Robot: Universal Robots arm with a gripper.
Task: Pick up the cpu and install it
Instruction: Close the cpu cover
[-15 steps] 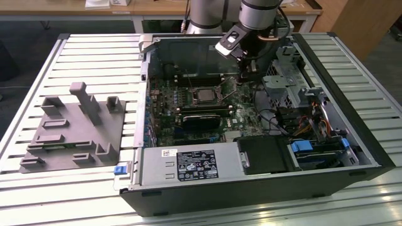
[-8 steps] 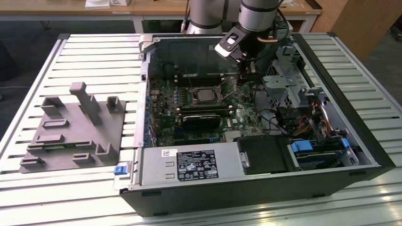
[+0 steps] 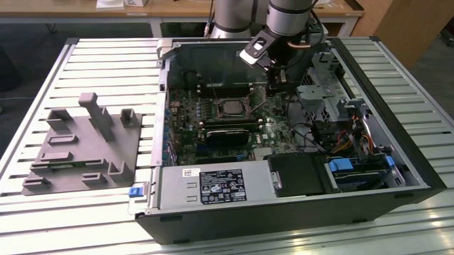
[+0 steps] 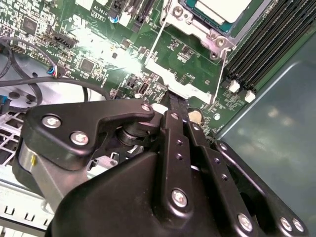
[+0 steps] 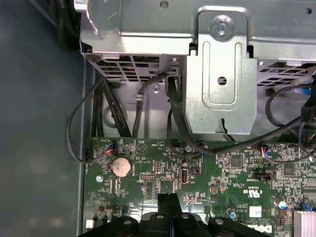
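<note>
The cpu (image 3: 231, 108), with its shiny silver top, lies flat in the motherboard socket inside the open computer case (image 3: 397, 154). In the second wrist view the cpu (image 4: 222, 7) sits within the socket's metal frame (image 4: 210, 37). My gripper (image 3: 275, 89) hangs over the board to the exterior view's right of the socket. Its black fingers (image 4: 174, 101) are pressed together, and their tip is at a silver metal tab (image 4: 165, 76) off the socket frame. Nothing is pinched between them. In the first wrist view the gripper (image 5: 169, 201) is shut above the green board.
A grey fixture block (image 3: 82, 143) with upright posts stands on the slatted table at the exterior view's left. Inside the case are a power supply (image 3: 212, 186), a metal drive cage (image 5: 222, 74), loose black cables (image 5: 98, 113), memory slots (image 4: 266, 44) and a coin battery (image 5: 121, 167).
</note>
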